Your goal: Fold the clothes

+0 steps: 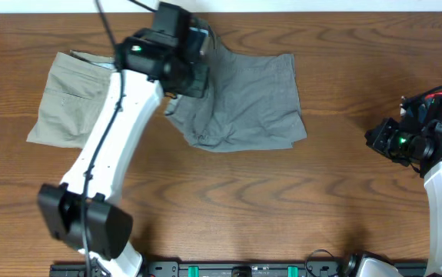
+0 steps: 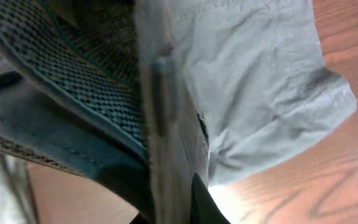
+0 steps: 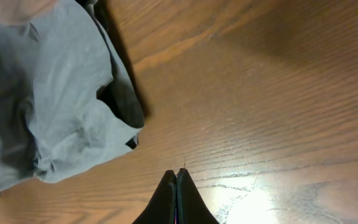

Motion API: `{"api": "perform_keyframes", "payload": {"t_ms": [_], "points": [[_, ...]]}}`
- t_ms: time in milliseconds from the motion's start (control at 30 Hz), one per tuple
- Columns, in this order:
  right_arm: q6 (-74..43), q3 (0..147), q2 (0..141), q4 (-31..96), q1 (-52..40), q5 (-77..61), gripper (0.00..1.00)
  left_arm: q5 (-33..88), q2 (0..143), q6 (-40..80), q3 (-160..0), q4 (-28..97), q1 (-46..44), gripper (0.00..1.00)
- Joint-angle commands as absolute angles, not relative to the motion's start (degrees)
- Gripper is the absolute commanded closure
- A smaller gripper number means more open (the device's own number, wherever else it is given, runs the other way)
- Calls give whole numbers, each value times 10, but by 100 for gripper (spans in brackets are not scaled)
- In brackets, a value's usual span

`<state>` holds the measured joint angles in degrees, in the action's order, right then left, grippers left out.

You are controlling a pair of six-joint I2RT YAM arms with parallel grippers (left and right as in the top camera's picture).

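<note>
A wrinkled pair of grey shorts is being gripped at its waistband by the left gripper on a wooden table, as seen from overhead. The garment is lying toward 12 o'clock of the tabletop, its legs being spread toward 4 o'clock, while the left arm is being stretched across from the 7 o'clock corner to the garment's 10 o'clock edge. In the left wrist view the cloth is being pinched between the closed fingers, with a seam running down into the grip and the waistband being turned outward so that its dark patterned lining is being shown at 10 o'clock. A pair of beige shorts is lying flat at 9 o'clock of the grey pair, partly being covered by the arm; whether the two garments are touching cannot be told. The right gripper is being held well apart from the clothes, at 3 o'clock of the table, its two fingers being pressed together on nothing above bare wood. In its wrist view a rumpled grey leg edge is being framed at 10 o'clock.
</note>
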<state>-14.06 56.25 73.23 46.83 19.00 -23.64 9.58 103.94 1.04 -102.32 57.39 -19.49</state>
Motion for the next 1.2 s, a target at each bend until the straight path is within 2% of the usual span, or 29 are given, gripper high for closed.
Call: {"api": "perform_keyframes", "payload": {"t_ms": [0, 267, 567, 900, 1167], "points": [[-147, 571, 730, 474, 177, -245, 99, 70, 1082, 121, -1034, 538, -211, 94], [-147, 571, 730, 478, 154, -241, 99, 68, 1165, 248, -1034, 457, -261, 94], [-145, 571, 731, 480, 140, -238, 99, 72, 1200, 251, -1040, 462, -311, 94], [-145, 571, 731, 487, 134, -238, 99, 48, 1200, 190, -1209, 625, -323, 94], [-145, 571, 731, 489, 134, -238, 99, 49, 1201, 182, -1240, 651, -350, 94]]}}
